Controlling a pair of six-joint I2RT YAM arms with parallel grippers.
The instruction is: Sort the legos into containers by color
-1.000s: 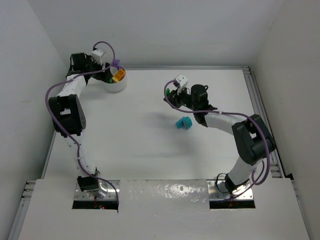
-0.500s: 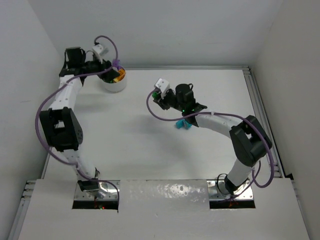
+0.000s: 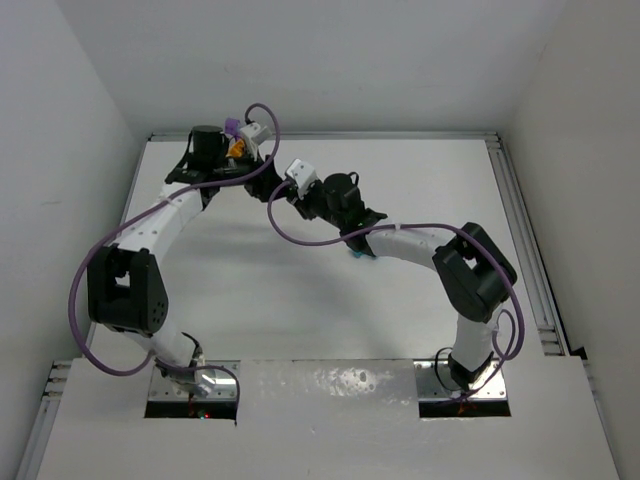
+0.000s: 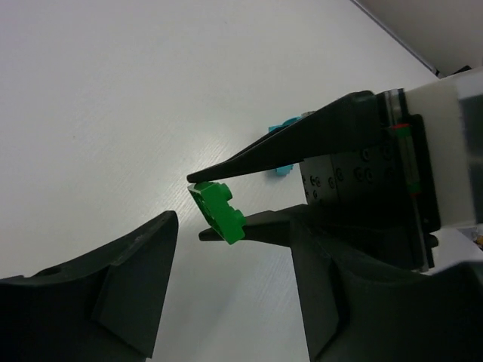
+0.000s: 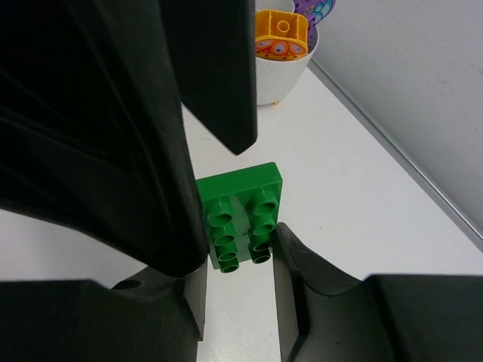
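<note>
A flat green lego hangs above the table, with my right gripper shut on its plain edges. In the left wrist view the same green lego sits at the tips of the right gripper's fingers. My left gripper is open just short of it, its jaws wide and nothing between them. The white bowl holds an orange-yellow lego and a purple one. A teal lego lies on the table behind the fingers. From above, both grippers meet near the bowl.
The left gripper's black fingers loom close over the green lego. The back wall's edge runs just behind the bowl. The right arm crosses above the teal lego.
My left arm swung away from the bowl toward the right. The right arm carried the green lego left, so the two grippers now face each other.
</note>
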